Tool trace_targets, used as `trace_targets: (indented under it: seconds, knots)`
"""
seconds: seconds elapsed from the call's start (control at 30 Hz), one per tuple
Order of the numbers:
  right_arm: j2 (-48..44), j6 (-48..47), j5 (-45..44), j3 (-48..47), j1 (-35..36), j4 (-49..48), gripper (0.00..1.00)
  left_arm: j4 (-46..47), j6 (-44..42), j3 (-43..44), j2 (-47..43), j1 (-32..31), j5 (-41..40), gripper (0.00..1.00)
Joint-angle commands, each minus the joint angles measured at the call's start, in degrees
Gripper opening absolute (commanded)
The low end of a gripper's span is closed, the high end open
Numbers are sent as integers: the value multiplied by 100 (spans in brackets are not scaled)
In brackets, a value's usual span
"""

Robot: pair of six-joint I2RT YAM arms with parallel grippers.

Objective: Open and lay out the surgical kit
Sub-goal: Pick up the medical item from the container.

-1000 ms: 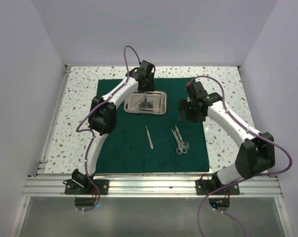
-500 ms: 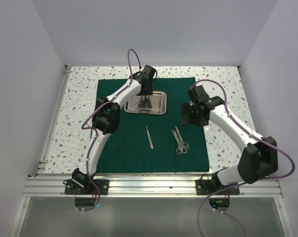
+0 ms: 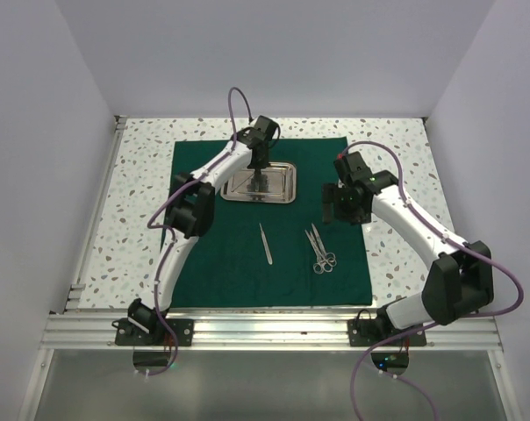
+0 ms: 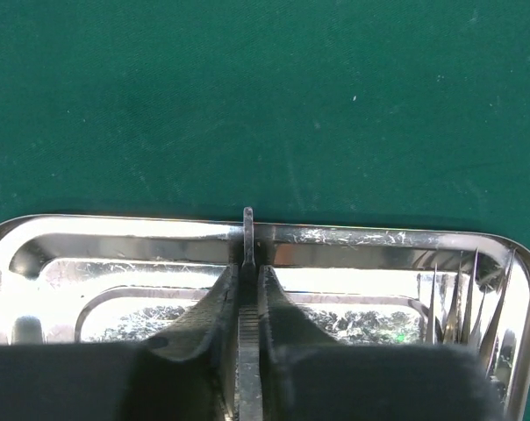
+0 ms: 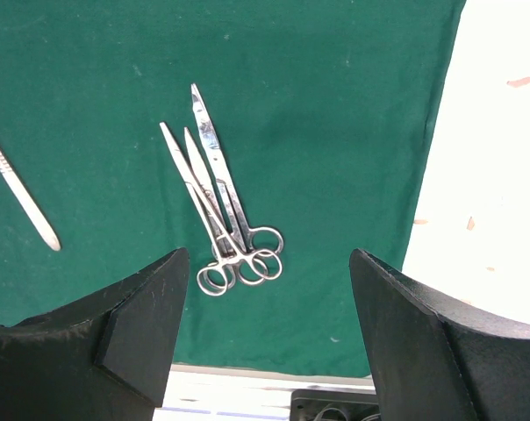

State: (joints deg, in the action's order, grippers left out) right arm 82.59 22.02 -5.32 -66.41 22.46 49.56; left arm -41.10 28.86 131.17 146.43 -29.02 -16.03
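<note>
The dark green cloth [image 3: 239, 254] lies spread flat on the table. At its far middle sits the steel tray [image 3: 284, 185]. My left gripper [image 3: 260, 179] reaches down into the tray [image 4: 353, 234] and is shut [image 4: 247, 263] on a slim ridged silver instrument [image 4: 247, 230], whose tip pokes out over the tray's far rim. Thin pointed tips [image 4: 462, 298] show at the tray's right end. Scissors and ring-handled forceps [image 3: 320, 250] lie together on the cloth, and a slim flat instrument [image 3: 265, 242] lies left of them. My right gripper [image 3: 335, 214] hovers open [image 5: 267, 252] above the scissors [image 5: 221, 202], holding nothing.
The speckled table [image 3: 133, 202] is bare around the cloth. White walls close in the left, right and back. An aluminium rail [image 3: 274, 329] runs along the near edge. The cloth's right edge [image 5: 432, 132] lies close below my right gripper.
My left gripper went down into the tray and closed on the slim instrument. My right arm shifted slightly toward the near right and is still moving slowly.
</note>
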Motion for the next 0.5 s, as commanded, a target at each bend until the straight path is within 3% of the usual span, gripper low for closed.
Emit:
trace_targets:
  seconds: [0.0,0.07,0.47]
  knots:
    - [91,-22,-109,-161,-13,-17,78,-126,-56,101,281,19,39,6]
    - [126,-22,-83,-179,-22,-52,78,-126,-82,101,281,27,47,0]
    - [337,-75,119,-618,-31,-78,78,-73,-74,154,-492,317,250,0]
